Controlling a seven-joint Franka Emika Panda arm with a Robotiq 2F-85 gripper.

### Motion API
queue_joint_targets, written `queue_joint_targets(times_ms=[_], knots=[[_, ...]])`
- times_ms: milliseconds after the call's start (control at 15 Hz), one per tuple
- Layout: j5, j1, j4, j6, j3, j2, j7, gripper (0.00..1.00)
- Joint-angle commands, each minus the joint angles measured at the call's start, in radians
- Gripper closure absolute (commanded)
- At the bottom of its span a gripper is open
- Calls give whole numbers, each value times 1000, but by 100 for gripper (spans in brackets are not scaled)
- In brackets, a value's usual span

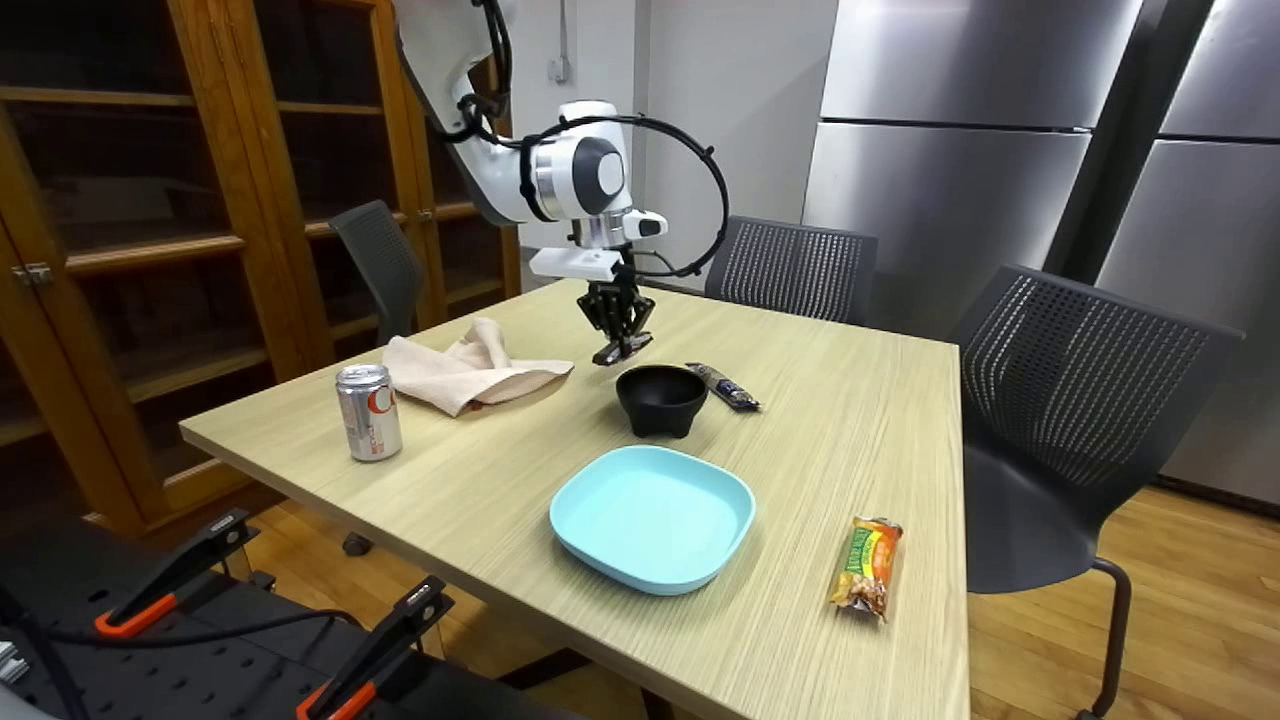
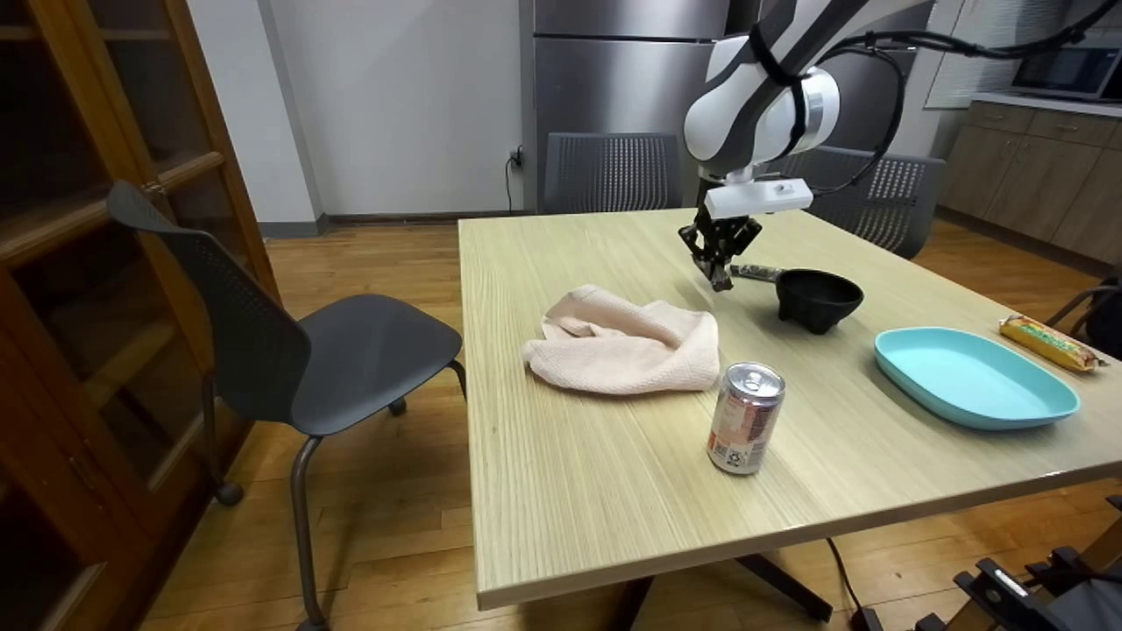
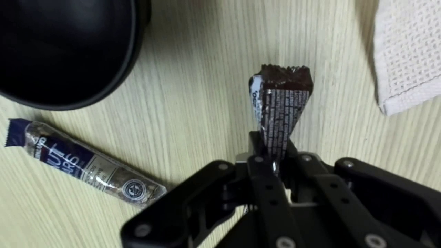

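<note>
My gripper (image 3: 274, 148) is shut on a dark brown wrapped bar (image 3: 284, 103). The bar's far end sticks out past the fingertips; its near end is hidden between the fingers. In both exterior views the gripper (image 1: 617, 318) (image 2: 714, 245) holds the bar (image 1: 625, 348) (image 2: 720, 278) above the table. A black bowl (image 1: 660, 403) (image 2: 819, 302) (image 3: 120, 69) stands close by. A blue and clear nut bar (image 3: 84, 163) lies beside the bowl, also seen in both exterior views (image 1: 730, 388) (image 2: 756, 272). A pale pink cloth (image 1: 470, 372) (image 2: 627, 346) (image 3: 410, 51) lies crumpled on the gripper's other side.
A light blue plate (image 1: 650, 520) (image 2: 977, 381) lies near the bowl. A silver can (image 1: 370, 412) (image 2: 745, 419) stands upright by the cloth. A yellow and orange bar (image 1: 868, 566) (image 2: 1052, 343) lies beyond the plate. Dark chairs (image 1: 1090, 400) (image 2: 372, 359) stand around the table (image 1: 830, 440).
</note>
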Motion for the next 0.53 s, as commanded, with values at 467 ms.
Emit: queue_joint_targets(times_ms=[467], knots=[[-111, 77, -485, 182, -25, -354, -22, 97]])
